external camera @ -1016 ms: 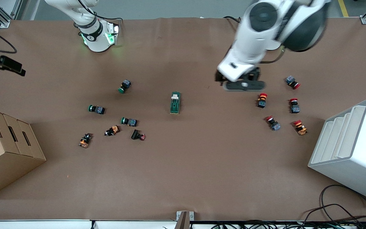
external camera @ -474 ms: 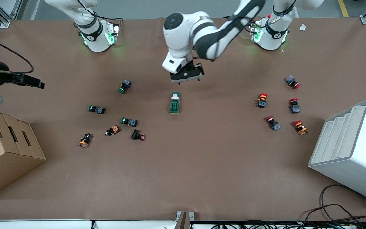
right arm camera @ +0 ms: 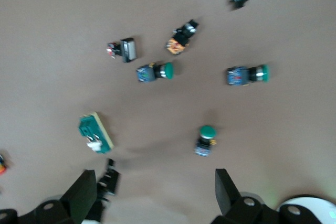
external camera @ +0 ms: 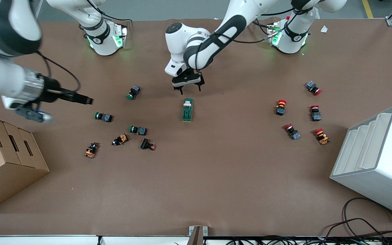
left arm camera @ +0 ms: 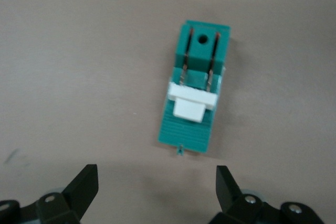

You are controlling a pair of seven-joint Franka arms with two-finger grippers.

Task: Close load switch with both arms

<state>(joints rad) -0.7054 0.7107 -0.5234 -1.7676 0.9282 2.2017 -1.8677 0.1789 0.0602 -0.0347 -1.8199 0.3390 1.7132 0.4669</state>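
Note:
The load switch [external camera: 188, 110] is a dark green oblong block with a white lever piece toward its end nearest the robot bases. It lies flat at mid-table. My left gripper [external camera: 190, 89] hovers just off that end, open and empty. In the left wrist view the load switch [left arm camera: 197, 88] lies ahead of the open left gripper [left arm camera: 156, 182], apart from it. My right gripper [external camera: 87, 100] is up in the air over the right arm's end of the table, above a green pushbutton [external camera: 103, 117]. In the right wrist view the right gripper [right arm camera: 155, 192] is open, and the load switch [right arm camera: 95, 133] lies well below it.
Green and orange pushbuttons [external camera: 138, 130] lie scattered toward the right arm's end. Red-capped pushbuttons [external camera: 280, 107] lie toward the left arm's end. A cardboard box [external camera: 2, 160] stands at the right arm's end. A white rack [external camera: 376, 160] stands at the left arm's end.
My left arm has swung from over the red pushbuttons to the load switch and come lower. My right arm has moved in over the table from its end.

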